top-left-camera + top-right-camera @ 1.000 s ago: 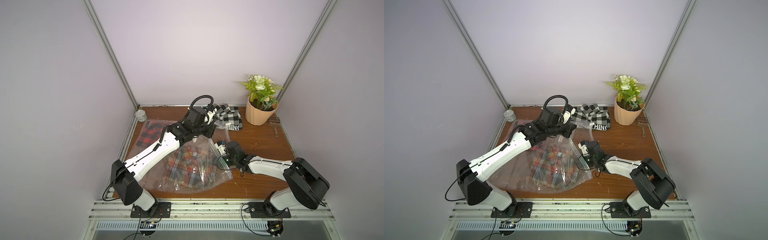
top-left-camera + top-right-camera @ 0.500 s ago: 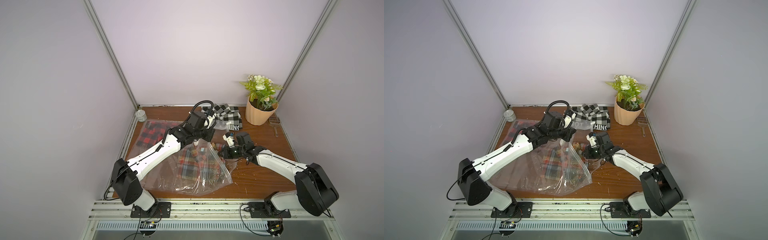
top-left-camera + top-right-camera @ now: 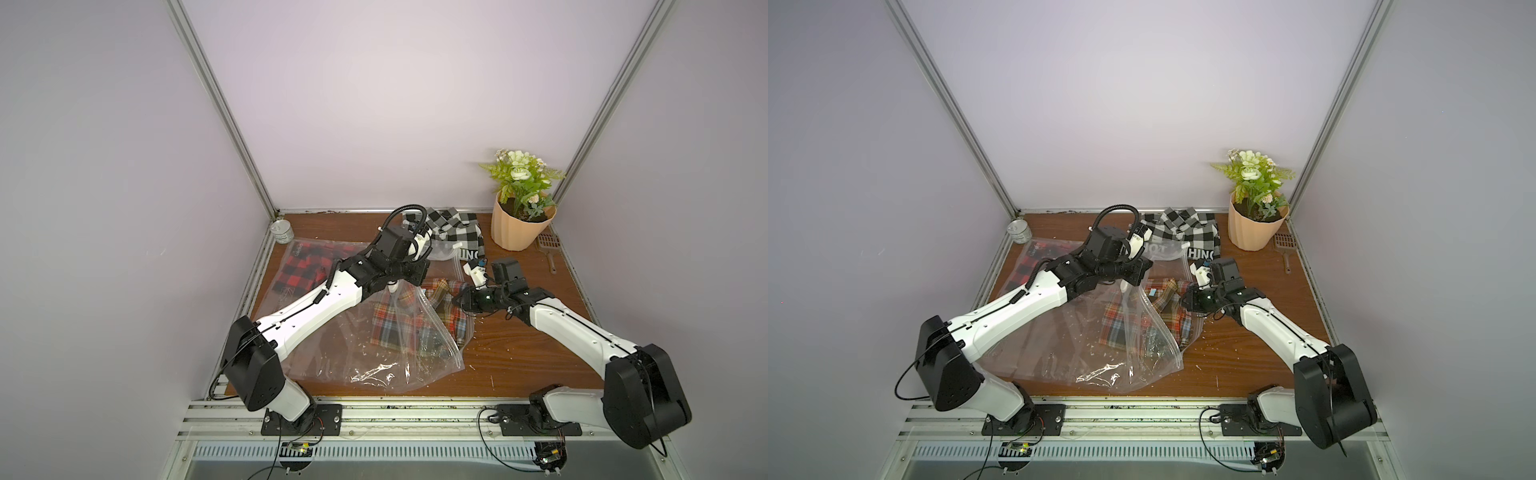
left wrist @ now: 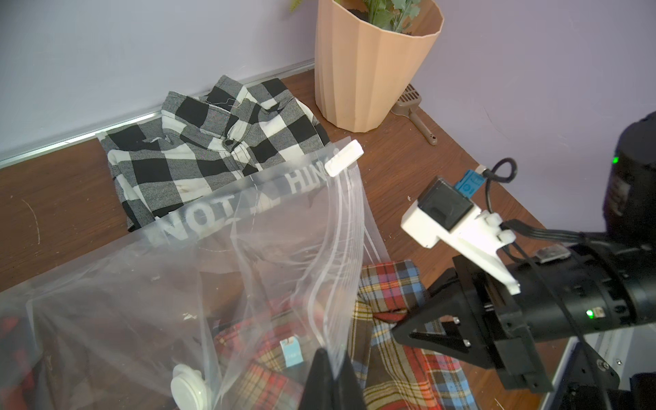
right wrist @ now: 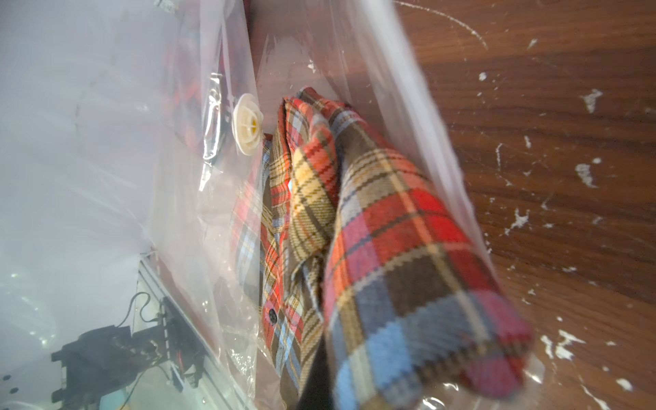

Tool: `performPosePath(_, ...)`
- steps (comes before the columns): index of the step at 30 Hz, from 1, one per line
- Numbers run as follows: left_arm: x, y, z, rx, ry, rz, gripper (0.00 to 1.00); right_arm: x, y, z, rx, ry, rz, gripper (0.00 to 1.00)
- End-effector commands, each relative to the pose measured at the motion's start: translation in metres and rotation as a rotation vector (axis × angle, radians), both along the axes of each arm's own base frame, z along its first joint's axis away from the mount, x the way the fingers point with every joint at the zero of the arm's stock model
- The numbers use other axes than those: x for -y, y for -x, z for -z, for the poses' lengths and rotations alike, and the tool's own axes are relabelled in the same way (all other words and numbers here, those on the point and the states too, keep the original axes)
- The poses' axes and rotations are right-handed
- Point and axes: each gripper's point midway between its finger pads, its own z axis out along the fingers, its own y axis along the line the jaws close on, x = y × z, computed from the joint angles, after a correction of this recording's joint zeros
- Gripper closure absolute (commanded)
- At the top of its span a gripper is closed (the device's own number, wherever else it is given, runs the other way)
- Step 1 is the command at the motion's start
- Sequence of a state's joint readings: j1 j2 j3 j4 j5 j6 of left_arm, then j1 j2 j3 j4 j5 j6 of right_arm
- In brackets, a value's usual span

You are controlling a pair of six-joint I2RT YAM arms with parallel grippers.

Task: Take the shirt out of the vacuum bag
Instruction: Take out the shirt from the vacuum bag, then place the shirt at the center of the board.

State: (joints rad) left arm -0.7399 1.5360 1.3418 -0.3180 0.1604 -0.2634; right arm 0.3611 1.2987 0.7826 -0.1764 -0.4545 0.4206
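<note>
The plaid shirt (image 3: 415, 328) lay partly out of the clear vacuum bag (image 3: 365, 357) on the worktop (image 3: 519, 353), right pincer (image 3: 457, 301) clamped on its cloth, left pincer (image 4: 332, 355) pinching the bag's edge; the cloth might slip free, or the bag drag along.

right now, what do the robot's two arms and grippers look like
Both arms, left arm and right arm, have white link shells with black joint housings and black bases. Each wrist carries a white camera bracket; a black corrugated hose loops over the left one. The right gripper is black with pointed triangular jaws, a green light and a blue plug on its camera.
</note>
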Motion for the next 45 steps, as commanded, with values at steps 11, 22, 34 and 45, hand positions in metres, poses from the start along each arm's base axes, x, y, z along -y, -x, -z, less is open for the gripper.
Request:
performPosePath(11, 0.006, 0.004, 0.017, -0.03, 0.01, 0.011, 0.99, 0.044, -0.026, -0.068, 0.155, -0.021, 0.107, 1.0)
performPosePath(22, 0.0, -0.006, 0.036, -0.055, -0.042, -0.034, 0.99, 0.086, -0.037, -0.091, 0.195, -0.054, 0.209, 1.0)
performPosePath(34, -0.013, -0.014, 0.041, -0.058, -0.068, -0.076, 0.99, 0.133, -0.039, -0.063, 0.148, -0.07, 0.326, 1.0)
performPosePath(45, -0.017, -0.017, 0.041, -0.054, -0.073, -0.087, 1.0, 0.156, -0.038, -0.054, 0.133, -0.046, 0.381, 1.0)
